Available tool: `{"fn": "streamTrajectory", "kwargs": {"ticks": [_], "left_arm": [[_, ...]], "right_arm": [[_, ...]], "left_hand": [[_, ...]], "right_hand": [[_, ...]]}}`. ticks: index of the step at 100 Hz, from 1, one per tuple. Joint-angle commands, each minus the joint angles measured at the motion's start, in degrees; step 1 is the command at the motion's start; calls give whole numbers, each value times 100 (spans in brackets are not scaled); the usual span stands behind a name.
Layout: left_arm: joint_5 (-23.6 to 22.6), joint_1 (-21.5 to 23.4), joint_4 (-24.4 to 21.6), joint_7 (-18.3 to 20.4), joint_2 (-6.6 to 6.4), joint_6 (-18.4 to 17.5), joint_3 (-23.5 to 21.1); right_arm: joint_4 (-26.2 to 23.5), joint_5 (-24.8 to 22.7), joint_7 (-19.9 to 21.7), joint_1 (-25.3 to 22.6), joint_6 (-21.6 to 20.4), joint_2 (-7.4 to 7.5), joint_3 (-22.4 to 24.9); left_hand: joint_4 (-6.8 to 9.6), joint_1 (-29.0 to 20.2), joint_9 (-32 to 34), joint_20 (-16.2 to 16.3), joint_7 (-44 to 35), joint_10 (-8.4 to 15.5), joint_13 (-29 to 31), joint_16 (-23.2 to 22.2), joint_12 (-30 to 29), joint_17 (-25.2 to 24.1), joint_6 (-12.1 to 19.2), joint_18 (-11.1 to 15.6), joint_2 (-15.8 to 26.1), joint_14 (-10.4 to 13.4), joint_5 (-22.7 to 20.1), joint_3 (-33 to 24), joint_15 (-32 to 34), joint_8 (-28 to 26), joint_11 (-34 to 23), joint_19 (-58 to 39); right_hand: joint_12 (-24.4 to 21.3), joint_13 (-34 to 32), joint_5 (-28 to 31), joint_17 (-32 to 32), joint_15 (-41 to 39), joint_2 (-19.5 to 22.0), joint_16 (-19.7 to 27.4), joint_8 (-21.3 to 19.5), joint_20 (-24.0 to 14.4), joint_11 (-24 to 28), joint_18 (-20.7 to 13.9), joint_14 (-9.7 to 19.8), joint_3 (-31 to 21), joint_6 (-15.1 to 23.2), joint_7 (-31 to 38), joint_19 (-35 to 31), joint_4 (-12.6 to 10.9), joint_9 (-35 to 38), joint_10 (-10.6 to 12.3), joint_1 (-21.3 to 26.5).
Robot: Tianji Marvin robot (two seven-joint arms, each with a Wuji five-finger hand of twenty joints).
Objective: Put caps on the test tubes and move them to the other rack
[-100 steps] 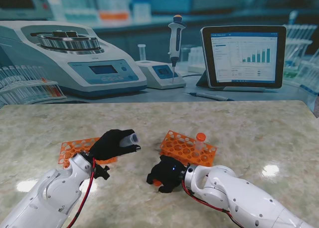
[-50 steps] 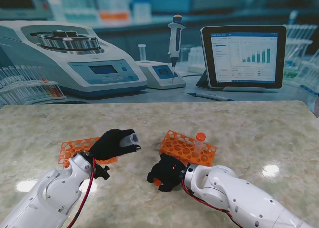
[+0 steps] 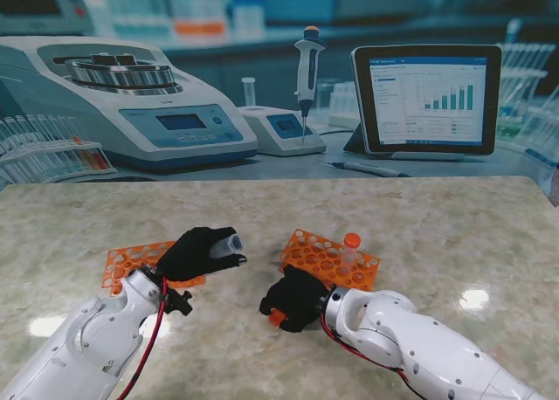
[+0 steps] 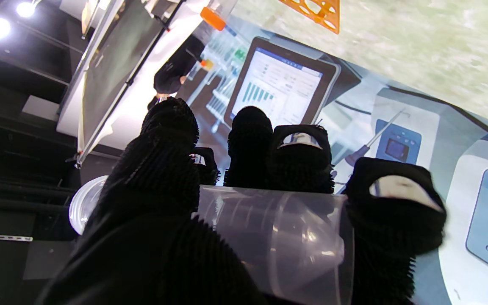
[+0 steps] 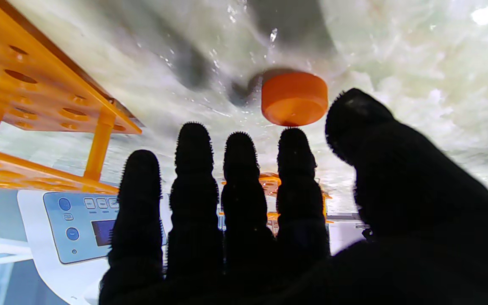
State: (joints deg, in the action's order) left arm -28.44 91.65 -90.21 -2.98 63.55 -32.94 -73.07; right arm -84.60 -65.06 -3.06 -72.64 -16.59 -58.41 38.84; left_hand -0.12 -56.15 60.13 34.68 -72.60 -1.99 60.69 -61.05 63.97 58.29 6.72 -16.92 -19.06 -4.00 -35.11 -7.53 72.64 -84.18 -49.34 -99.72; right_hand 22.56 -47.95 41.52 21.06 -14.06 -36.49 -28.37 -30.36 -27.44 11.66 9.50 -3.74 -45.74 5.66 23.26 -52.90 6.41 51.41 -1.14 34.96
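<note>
Nearest you, your right hand [image 3: 295, 300] was down at the marble table [image 3: 437, 225] with its fingers [image 5: 244, 169] stretched out and apart, holding nothing; the wrist view showed the loose orange cap [image 5: 295, 98] resting on the table just past the tips of the forefinger and thumb, close enough that one fingertip looked to be at its edge, though contact could not be confirmed. In the stand's view that cap showed only as a sliver of orange at the near edge of the hand. Your left hand [image 3: 199, 252], a little farther out, was closed around an uncapped clear test tube [image 4: 269, 237], held on its side with the open mouth pointing toward the right hand and clear of the table. Just beyond the right hand stood the right rack [image 3: 330, 258], with one capped tube [image 3: 351, 246] already upright in it near its far corner. Under and behind the left hand lay the left rack [image 3: 131, 262], and no other tubes could be made out in it. As a judgement, you were partway through: one tube looked finished, the tube in hand needed its cap picked up, pressed on and then seated in the right rack, and whether more tubes remained could not be told.
</note>
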Motion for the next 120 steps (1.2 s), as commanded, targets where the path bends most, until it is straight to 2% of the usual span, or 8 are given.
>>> {"fn": "streamTrajectory", "kwargs": {"ticks": [1,16,56,78,80,86,91,120], "left_arm": [[-1,12,-27,28,-9,1,4],[-4,11,-27,27,-9,1,3],[-4,5,-27,40,-12,3,9],[0,7,-33,48,-13,9,8],[-1,7,-33,47,-13,9,7],[-4,10,-35,45,-13,10,3],[-4,13,-38,44,-13,12,2],[0,5,-38,54,-15,16,14]], "right_arm": [[7,34,33,-7,49,-1,-41],[96,117,31,60,111,-20,-99],[169,139,-64,90,247,-43,-147],[281,227,-120,171,291,-65,-280],[289,232,-125,179,293,-67,-294],[318,249,-144,207,300,-72,-343],[343,263,-154,232,306,-75,-384],[382,235,-195,226,349,-69,-404]], "left_hand": [[-56,-44,29,-145,-436,190,66,47,-33,137,319,187,285,76,-72,29,-45,-298,52,-565],[-55,-52,27,-145,-435,191,67,48,-32,131,322,187,285,76,-69,25,-47,-299,53,-562],[-55,-48,29,-144,-438,197,67,47,-33,128,327,183,282,76,-75,24,-48,-301,53,-557],[-56,-45,30,-143,-438,195,67,47,-34,125,325,182,282,76,-76,24,-48,-301,56,-555],[-56,-44,30,-143,-438,204,67,47,-34,124,325,182,285,76,-76,24,-48,-301,57,-554],[-56,-49,26,-143,-438,197,67,48,-35,124,324,181,278,77,-76,24,-49,-301,58,-554],[-56,-44,27,-143,-438,196,67,48,-34,124,324,180,284,77,-76,24,-49,-301,57,-553],[-55,-48,30,-142,-437,197,66,48,-35,124,323,179,282,76,-73,20,-51,-301,57,-553]], "right_hand": [[-10,67,-201,-28,-122,-18,-72,-12,-88,-38,26,56,44,-44,-24,-148,-136,-78,4,-131],[82,-101,-161,268,-337,-94,-281,1,-125,62,-121,47,12,-163,-28,-266,-125,-35,-84,-126],[413,-525,10,819,-791,-261,-868,-42,-296,361,-158,85,10,-223,63,-714,-62,189,-223,-291],[626,-664,64,915,-948,-289,-1128,-128,-411,519,-142,128,24,-205,137,-815,-44,286,-142,-366],[640,-675,70,916,-957,-296,-1143,-134,-421,526,-145,132,25,-200,142,-823,-43,288,-191,-367],[681,-697,89,926,-982,-292,-1186,-155,-448,558,-146,130,25,-179,160,-844,-42,318,-116,-369],[713,-707,103,926,-999,-291,-1221,-176,-472,572,-141,142,18,-180,176,-860,-43,318,-169,-353],[916,-808,152,980,-1140,-335,-1415,-326,-639,717,-107,164,-73,-128,286,-1007,-59,393,-137,-205]]}}
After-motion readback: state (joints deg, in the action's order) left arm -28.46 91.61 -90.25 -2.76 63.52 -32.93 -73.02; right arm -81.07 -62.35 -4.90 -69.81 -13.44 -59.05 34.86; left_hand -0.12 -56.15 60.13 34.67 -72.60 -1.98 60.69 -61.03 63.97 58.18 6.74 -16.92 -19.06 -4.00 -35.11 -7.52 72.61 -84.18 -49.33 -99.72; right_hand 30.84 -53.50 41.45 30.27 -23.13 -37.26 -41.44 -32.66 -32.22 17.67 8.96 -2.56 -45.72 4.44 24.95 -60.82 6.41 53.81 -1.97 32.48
